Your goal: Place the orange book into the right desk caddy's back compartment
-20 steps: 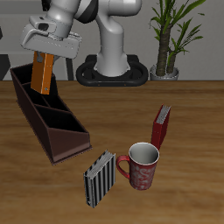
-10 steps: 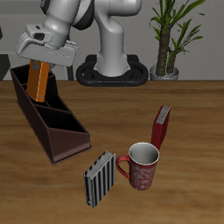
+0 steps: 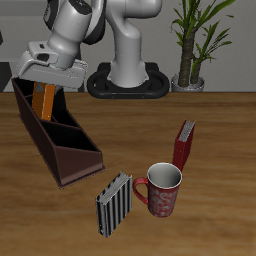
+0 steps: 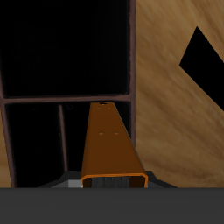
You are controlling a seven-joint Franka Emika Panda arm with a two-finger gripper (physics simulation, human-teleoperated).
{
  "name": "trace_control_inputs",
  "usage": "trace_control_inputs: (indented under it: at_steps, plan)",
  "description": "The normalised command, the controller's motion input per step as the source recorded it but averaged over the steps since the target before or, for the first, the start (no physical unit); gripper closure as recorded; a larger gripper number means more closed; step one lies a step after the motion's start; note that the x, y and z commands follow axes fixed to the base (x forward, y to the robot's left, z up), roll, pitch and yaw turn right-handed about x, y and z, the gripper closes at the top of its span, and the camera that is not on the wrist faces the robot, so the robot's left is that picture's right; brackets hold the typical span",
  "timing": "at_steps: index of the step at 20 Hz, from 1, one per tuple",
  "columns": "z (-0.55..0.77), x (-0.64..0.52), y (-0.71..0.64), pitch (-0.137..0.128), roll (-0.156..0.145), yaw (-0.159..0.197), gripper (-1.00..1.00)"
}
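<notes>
My gripper (image 3: 45,82) is shut on the orange book (image 3: 43,101), which hangs upright with its lower part inside the right desk caddy (image 3: 58,135), a long dark brown box running from the table's back toward the front. The book sits within one of the caddy's two side-by-side middle compartments. In the wrist view the orange book (image 4: 110,149) points down toward the dark caddy interior (image 4: 70,44), with a divider wall (image 4: 66,99) crossing beneath it. My fingertips show at the sides of the book.
A dark red book (image 3: 185,144) stands upright beside a red patterned mug (image 3: 162,188). A grey-and-black striped book (image 3: 114,205) stands near the table's front edge. A potted plant (image 3: 195,45) and the robot base (image 3: 128,70) are at the back.
My gripper has moved down and slightly toward the caddy's back end, lowering the orange book deeper into a middle compartment.
</notes>
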Motion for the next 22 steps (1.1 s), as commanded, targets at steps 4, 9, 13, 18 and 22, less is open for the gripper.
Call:
trace_control_inputs:
  at_steps: [4, 9, 13, 18, 22]
  plan:
    - [-0.20, 0.11, 0.02, 0.034, -0.003, 0.000, 1.00]
    - [-0.19, 0.11, -0.02, 0.051, -0.010, -0.027, -1.00]
    - [-0.10, 0.07, 0.02, 0.019, -0.004, -0.006, -1.00]
    - [0.02, 0.06, 0.14, 0.008, 0.019, -0.025, -1.00]
    - [0.22, -0.12, 0.21, -0.005, 0.070, -0.079, -1.00]
